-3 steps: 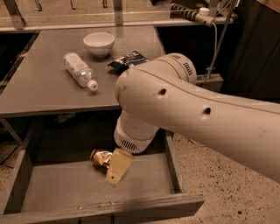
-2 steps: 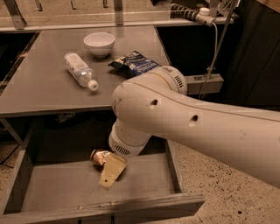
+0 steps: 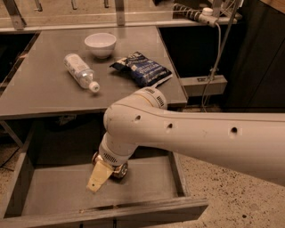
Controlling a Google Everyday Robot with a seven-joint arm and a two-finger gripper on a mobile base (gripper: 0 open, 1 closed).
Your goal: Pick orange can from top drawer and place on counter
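Note:
The orange can (image 3: pixel 119 171) lies on the floor of the open top drawer (image 3: pixel 147 185), near its middle. Only small shiny parts of it show. My gripper (image 3: pixel 101 174) hangs down into the drawer right at the can and covers most of it. My thick white arm reaches in from the right, across the drawer's right side. The counter (image 3: pixel 44 95) is the grey tabletop directly above the drawer.
On the counter lie a clear plastic bottle with a white cap (image 3: pixel 81 72), a white bowl (image 3: pixel 100 44) and a dark blue chip bag (image 3: pixel 141 69). A power strip with a hanging cable (image 3: pixel 202 13) is at the back right. Speckled floor lies to the right.
My arm has swung lower and to the left, uncovering the chip bag on the counter. The gripper has shifted slightly left and stays at the can in the drawer.

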